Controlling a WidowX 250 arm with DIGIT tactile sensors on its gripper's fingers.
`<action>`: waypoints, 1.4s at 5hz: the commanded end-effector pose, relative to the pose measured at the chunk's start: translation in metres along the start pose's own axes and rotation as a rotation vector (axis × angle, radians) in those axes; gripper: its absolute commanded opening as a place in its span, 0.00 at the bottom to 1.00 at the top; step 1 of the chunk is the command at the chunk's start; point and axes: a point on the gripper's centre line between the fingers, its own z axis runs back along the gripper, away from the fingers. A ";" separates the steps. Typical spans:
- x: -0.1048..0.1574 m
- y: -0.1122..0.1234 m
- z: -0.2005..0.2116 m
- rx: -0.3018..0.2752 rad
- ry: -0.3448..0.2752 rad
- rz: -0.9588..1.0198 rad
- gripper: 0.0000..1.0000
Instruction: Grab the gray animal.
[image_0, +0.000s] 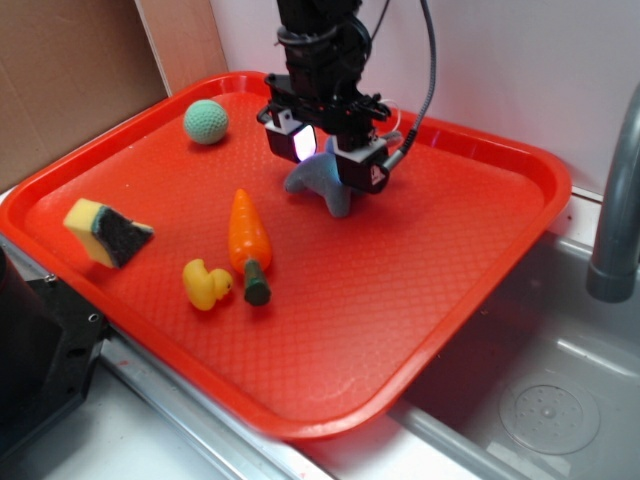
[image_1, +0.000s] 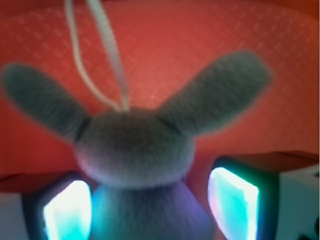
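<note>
On the red plastic tray (image_0: 480, 290) I see my fingers (image_1: 150, 205) flanking the small dark-gray plush rabbit (image_1: 135, 150); whether they are touching it, I cannot tell.

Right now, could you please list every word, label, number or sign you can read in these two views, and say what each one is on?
No readable text in either view.
The gripper shows glowing pads and a small triangular sign on one finger, no lettering.
The gray plush rabbit, its white string loop and the red tray are unmarked.
</note>
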 end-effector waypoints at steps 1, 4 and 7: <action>0.000 -0.005 0.004 0.017 -0.046 0.014 0.00; -0.029 0.017 0.097 -0.033 -0.026 0.014 0.00; -0.071 0.038 0.146 -0.125 -0.082 0.105 0.00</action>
